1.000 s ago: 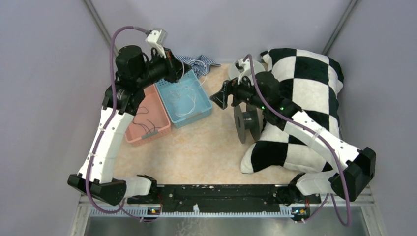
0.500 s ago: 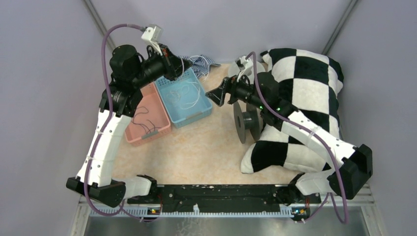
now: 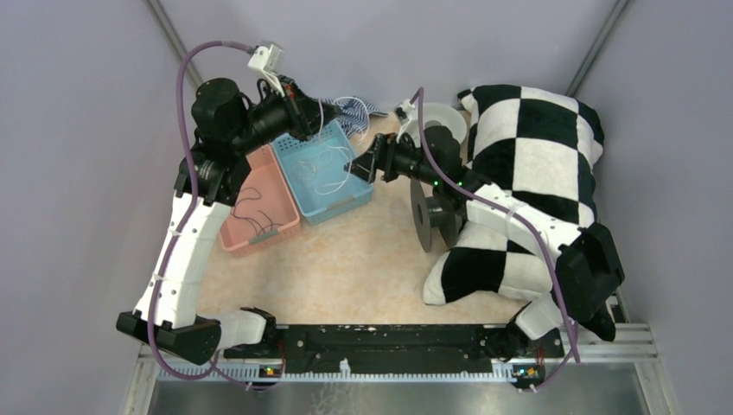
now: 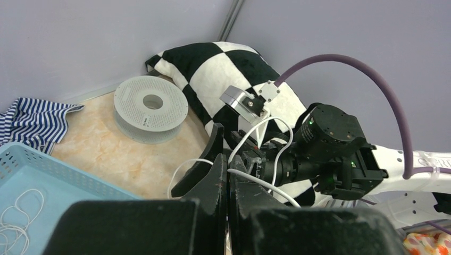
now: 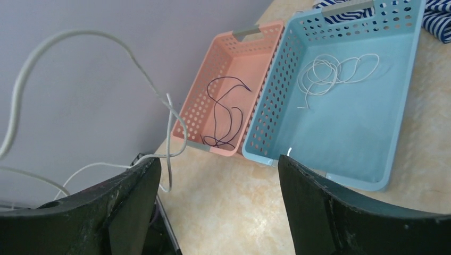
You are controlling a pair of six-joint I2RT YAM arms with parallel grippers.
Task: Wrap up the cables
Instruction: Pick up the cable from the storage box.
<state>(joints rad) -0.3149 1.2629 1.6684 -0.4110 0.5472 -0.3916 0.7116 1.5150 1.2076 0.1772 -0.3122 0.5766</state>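
Note:
My left gripper [image 3: 308, 121] hangs over the far end of the blue basket [image 3: 346, 203]. It is shut on a thin white cable [image 4: 259, 180], pinched between its fingertips [image 4: 228, 156]. The cable trails down in a loose strand [image 5: 170, 127]. More white cable loops [image 5: 330, 71] lie in the blue basket [image 5: 345, 133]. A black cable [image 5: 223, 117] lies in loose loops in the pink basket [image 3: 259, 233]. My right gripper [image 3: 356, 166] is open and empty at the blue basket's right rim, facing the left gripper, with its jaws wide apart [image 5: 218, 162].
A black spool [image 3: 432, 212] stands on edge beside a black-and-white checked pillow [image 3: 536, 147]. A white spool [image 4: 150, 106] lies flat at the back. A blue striped cloth [image 3: 350, 111] lies behind the baskets. Grey walls close in the table.
My left gripper has risen slightly with the white cable. My right gripper has moved slightly left at the blue basket's right rim, close to the left gripper.

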